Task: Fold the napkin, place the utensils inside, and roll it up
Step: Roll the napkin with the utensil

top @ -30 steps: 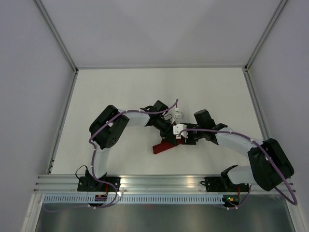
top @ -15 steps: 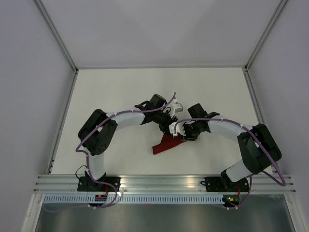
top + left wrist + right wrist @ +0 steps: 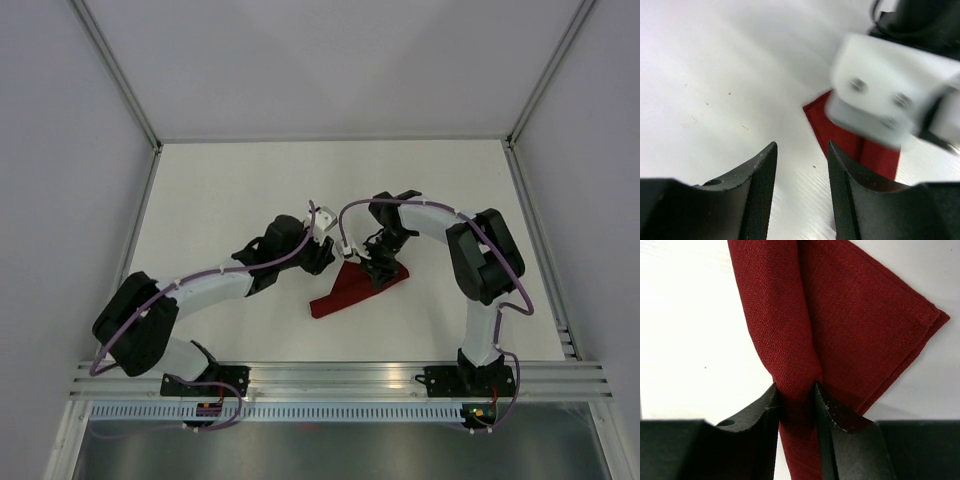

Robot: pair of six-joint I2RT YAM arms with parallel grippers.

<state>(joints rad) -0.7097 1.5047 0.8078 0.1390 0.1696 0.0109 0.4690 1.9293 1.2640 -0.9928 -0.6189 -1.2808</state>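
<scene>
1. The right pincer [image 3: 796,405] is clamped on a rolled or bunched ridge of the plain dark red cloth napkin [image 3: 860,315]. In my judgement the pinch is there to stop the bundled part springing loose. Flat folded layers fan out beside the ridge to a pointed corner.
2. The napkin lies on the white table [image 3: 250,180], near the middle and slightly toward the right arm's side. From overhead it reads as a narrow slanted strip.
3. The left pincer [image 3: 801,185] hovers just beside the napkin's corner, jaws apart, with only bare table between them. It holds nothing, and is probably placed there to steady or catch the free edge.
4. Count: one napkin and two pincers, one gripping and one empty.
5. The pale stick-like utensil shows in no view. Whether it sits inside the ridge cannot be told.
6. Judged stage: rolling is under way but not done, since a flat flap lies unrolled.
</scene>
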